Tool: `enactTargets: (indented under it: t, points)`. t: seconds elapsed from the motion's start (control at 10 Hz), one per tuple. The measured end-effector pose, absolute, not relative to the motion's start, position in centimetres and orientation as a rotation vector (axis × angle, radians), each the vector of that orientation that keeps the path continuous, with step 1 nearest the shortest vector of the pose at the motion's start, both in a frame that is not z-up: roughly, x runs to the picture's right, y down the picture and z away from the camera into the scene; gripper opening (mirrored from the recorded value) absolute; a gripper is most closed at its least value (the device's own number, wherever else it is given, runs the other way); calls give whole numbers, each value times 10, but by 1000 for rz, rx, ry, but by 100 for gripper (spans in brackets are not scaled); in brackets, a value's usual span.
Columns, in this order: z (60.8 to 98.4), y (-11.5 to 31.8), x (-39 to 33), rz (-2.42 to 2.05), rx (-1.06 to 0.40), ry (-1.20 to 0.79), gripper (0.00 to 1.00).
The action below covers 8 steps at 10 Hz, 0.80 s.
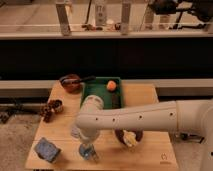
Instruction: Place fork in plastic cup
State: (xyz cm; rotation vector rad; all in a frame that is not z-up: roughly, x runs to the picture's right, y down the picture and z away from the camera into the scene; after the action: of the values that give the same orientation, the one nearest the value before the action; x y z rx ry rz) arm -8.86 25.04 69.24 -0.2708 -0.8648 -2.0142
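Wooden table (150, 150); hand (86, 146) closed over plastic cup (88, 153)

Looks like a robot test lab. Staged wooden table (150, 150) at lower centre, green tray (90, 95), railing with glass partition across the top. Gripper (86, 149) low, lower left.

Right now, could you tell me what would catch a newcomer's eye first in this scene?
The big white robot arm sweeps in from the right across the wooden table, its pincer shut and lowered at the light-blue plastic cup near the front edge. Behind it, a green tray holds a bright orange ball, with a brown bowl to the tray's left. A blue block sits at the front left corner.
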Motion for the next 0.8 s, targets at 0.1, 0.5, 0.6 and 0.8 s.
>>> enactTargets:
  t: [0.1,0.5,0.6,0.8]
  points:
    - [691,252,-92,-2027,-260,-869,0]
    - [688,259,-97,-2075,-237,-875,0]
    - [688,262,-97,-2079,-238,-877,0]
    - [688,271,-98,-2088,-243,-888,0]
